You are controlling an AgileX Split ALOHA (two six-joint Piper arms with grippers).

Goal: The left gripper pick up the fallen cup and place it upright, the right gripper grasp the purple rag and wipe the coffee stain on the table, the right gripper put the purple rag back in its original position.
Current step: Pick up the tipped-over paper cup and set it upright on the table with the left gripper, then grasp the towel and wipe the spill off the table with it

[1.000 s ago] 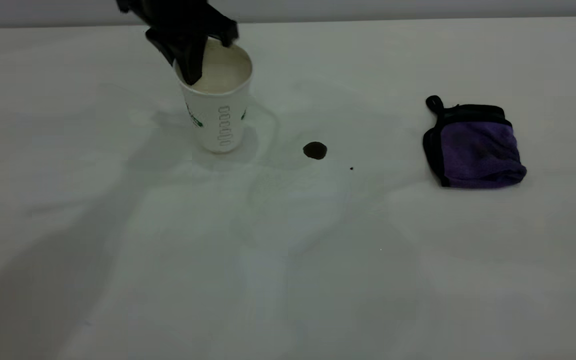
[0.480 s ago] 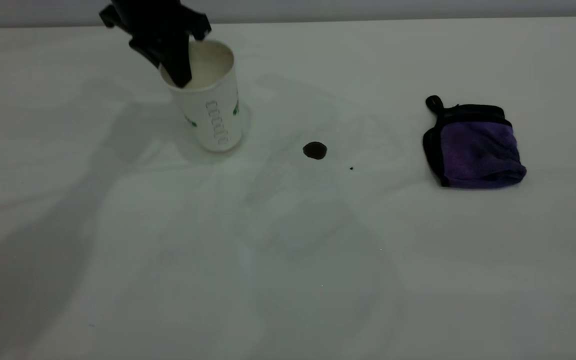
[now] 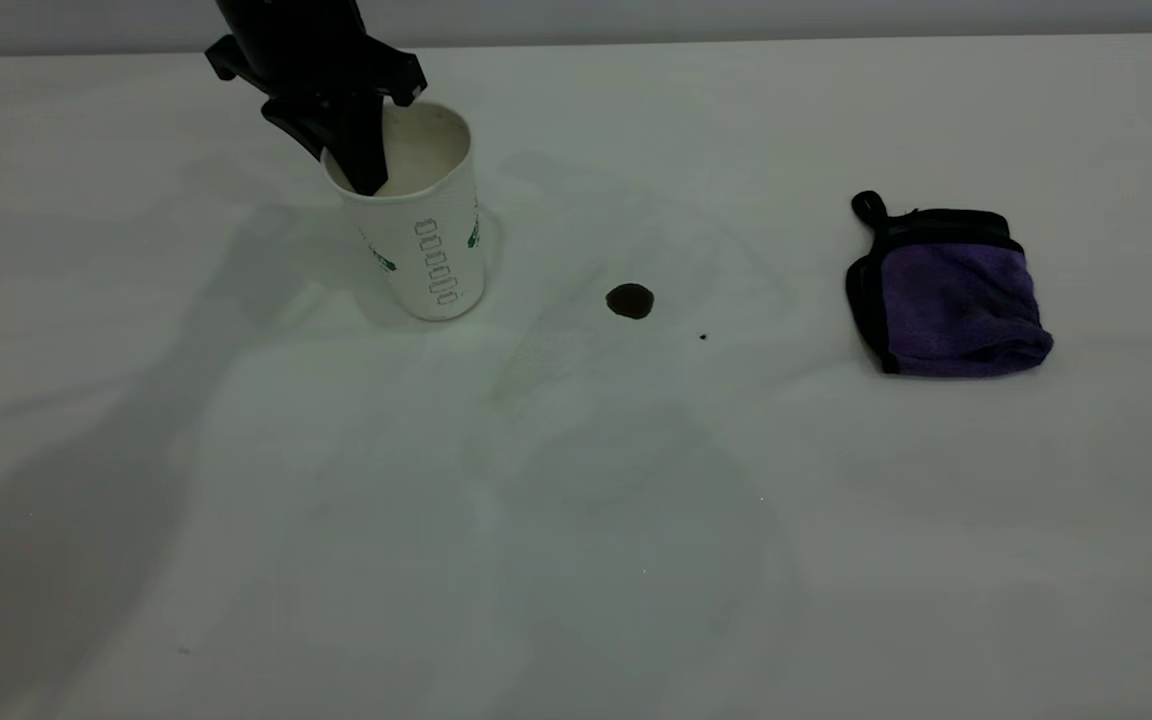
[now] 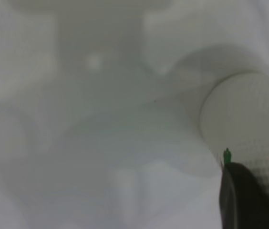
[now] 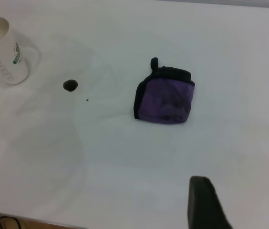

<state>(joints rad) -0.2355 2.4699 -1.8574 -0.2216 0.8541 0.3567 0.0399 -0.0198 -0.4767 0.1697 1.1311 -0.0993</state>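
The white cup [image 3: 421, 235] stands almost upright at the back left of the table [image 3: 576, 520], leaning slightly, its base down at the surface. My left gripper [image 3: 348, 160] is starting to open at its rim, with one finger inside and one outside. In the left wrist view a dark finger [image 4: 246, 200] lies against the cup's ribbed wall [image 4: 249, 114]. The coffee stain [image 3: 629, 300] lies to the right of the cup. The purple rag [image 3: 956, 295] lies folded at the right. My right gripper [image 5: 243, 188] is open, hovers apart from the rag [image 5: 165, 98], and is out of the exterior view.
A tiny black speck [image 3: 703, 337] lies just right of the stain. The table's far edge meets a grey wall right behind the cup. The right wrist view also shows the cup [image 5: 3, 50], the stain [image 5: 70, 85] and the table's near edge.
My left gripper tilted the cup to the left, then brought it down closer to upright. The rag and the stain have not moved.
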